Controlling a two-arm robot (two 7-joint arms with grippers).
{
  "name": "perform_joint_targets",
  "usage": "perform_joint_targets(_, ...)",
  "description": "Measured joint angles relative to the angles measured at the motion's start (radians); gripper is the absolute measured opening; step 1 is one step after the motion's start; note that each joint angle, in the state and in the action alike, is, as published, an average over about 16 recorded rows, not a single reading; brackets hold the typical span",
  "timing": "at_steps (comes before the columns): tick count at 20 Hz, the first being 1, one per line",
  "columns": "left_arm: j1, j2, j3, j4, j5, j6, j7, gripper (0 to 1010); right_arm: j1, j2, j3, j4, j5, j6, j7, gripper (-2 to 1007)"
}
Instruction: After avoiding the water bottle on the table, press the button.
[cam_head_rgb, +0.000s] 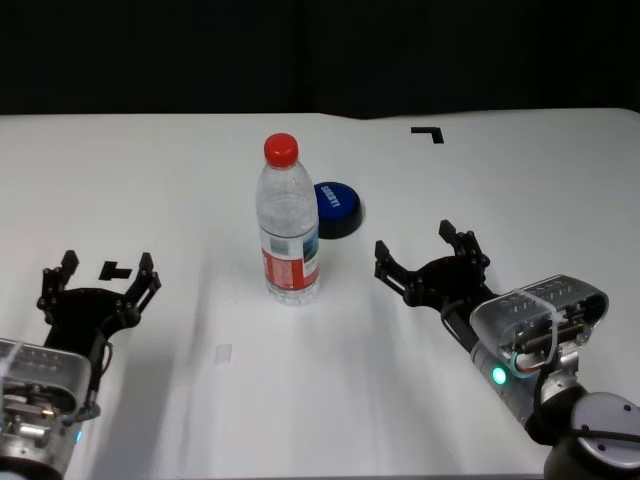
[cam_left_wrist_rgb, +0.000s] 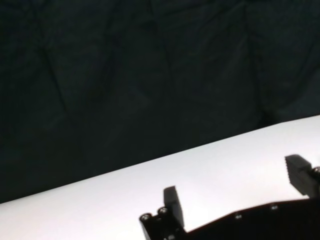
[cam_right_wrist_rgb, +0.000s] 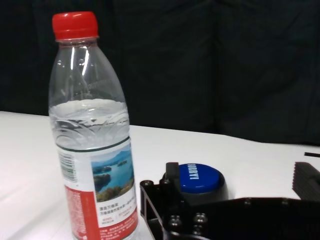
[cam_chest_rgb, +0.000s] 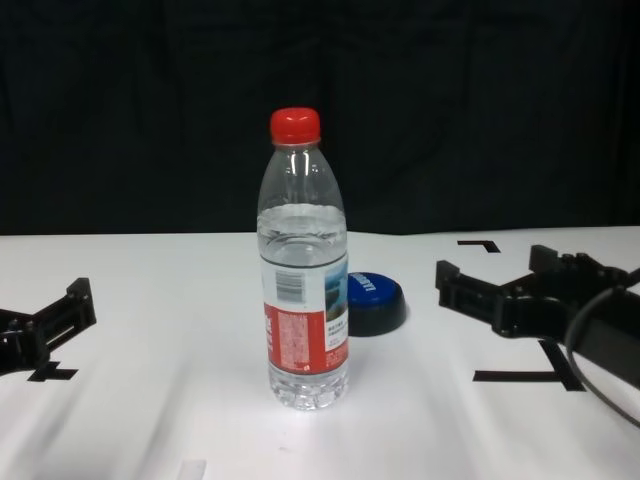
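Note:
The water bottle (cam_head_rgb: 288, 225) stands upright at the middle of the white table (cam_head_rgb: 150, 180). It has a red cap and a red-and-white label. The blue button (cam_head_rgb: 337, 208) sits just behind it to the right, close to it. My right gripper (cam_head_rgb: 420, 250) is open and empty, low over the table, to the right of the bottle and nearer to me than the button. In the right wrist view the bottle (cam_right_wrist_rgb: 92, 135) and the button (cam_right_wrist_rgb: 199, 177) lie ahead of its fingers (cam_right_wrist_rgb: 172, 180). My left gripper (cam_head_rgb: 105, 270) is open and empty at the near left.
Black tape marks lie on the table: a corner (cam_head_rgb: 428, 131) at the far right, a small one (cam_head_rgb: 113, 270) under my left gripper, and another corner below my right gripper. A black curtain backs the table.

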Motion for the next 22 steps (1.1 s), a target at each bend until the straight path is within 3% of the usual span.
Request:
perform_joint_targets(9,0.000,0.000,0.000,0.000,0.000,0.000,0.000,1003,-0.008,0.016,-0.020,-0.009,0.017,0.011,0.012,1003)
perform_joint_targets(22,0.000,0.000,0.000,0.000,0.000,0.000,0.000,1003,-0.012,0.028,-0.020,-0.006,0.041,0.025,0.011,1003)
